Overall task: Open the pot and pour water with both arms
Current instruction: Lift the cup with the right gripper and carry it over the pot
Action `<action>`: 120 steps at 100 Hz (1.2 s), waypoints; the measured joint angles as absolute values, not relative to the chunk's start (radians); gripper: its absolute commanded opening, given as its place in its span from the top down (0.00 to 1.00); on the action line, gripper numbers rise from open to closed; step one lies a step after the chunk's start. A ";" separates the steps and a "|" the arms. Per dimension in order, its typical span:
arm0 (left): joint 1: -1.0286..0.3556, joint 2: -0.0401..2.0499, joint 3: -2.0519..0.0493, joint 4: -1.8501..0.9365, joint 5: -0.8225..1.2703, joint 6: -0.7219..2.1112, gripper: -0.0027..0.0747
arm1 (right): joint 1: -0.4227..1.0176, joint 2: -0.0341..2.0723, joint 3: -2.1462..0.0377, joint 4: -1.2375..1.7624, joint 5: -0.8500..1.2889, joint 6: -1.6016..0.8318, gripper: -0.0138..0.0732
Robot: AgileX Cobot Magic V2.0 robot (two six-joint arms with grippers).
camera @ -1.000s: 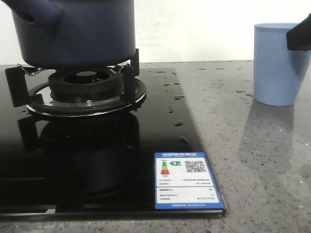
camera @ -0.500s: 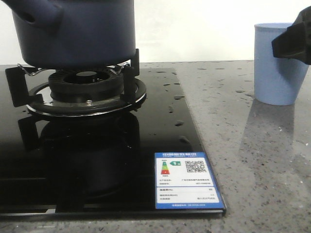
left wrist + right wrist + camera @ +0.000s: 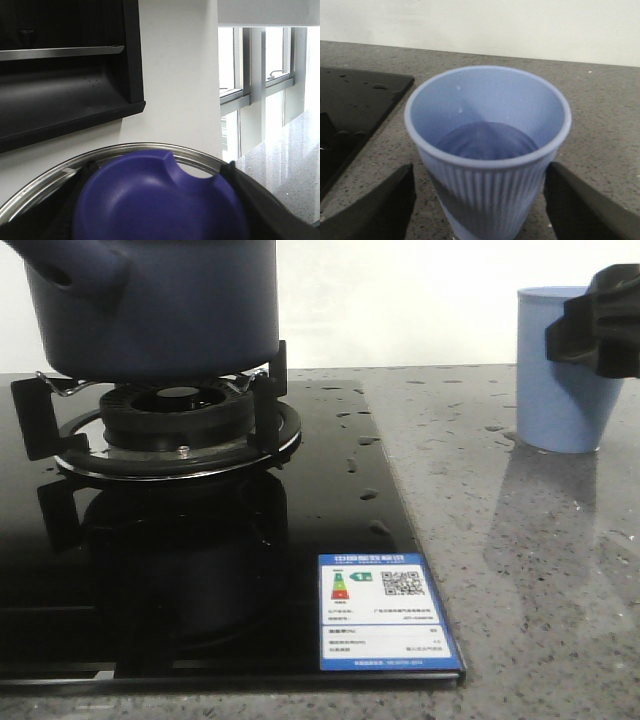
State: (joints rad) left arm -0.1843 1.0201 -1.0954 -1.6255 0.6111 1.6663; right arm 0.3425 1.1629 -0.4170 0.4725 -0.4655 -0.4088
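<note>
The pot sat on the burner grate at the far left of the black stove top, its stubby handle pointing left, and it had not shifted over the last second. What changed was on the right: the right pincer came in from the right edge and moved left across the upper part of the pale blue cup, which had itself been nudged slightly left on the grey tabletop. That suggested the cup grasp was nearly set, so pouring looked close. In the right wrist view the right pincer stood wide, a finger on each side of the cup, which held water; whether the fingers touched its ribbed wall I could not tell. The left pincer held what looked like the pot's lid by its blue knob, well apart from the cup.
</note>
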 measured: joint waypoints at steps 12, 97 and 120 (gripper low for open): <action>-0.184 1.020 -1.095 -1.625 0.611 1.666 0.71 | 0.342 1.186 -0.417 0.352 -0.505 -0.289 0.30; -0.184 1.020 -1.095 -1.625 0.611 1.666 0.71 | 0.344 1.332 -0.417 0.241 -0.709 -0.180 0.11; -0.184 1.020 -1.095 -1.625 0.611 1.666 0.71 | 0.344 1.357 -0.419 0.241 -0.787 -0.180 0.11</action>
State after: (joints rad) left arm -0.1843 1.0201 -1.0954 -1.6255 0.6111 1.6663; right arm 0.3439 1.3568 -0.4190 0.2406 -0.7872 -0.1800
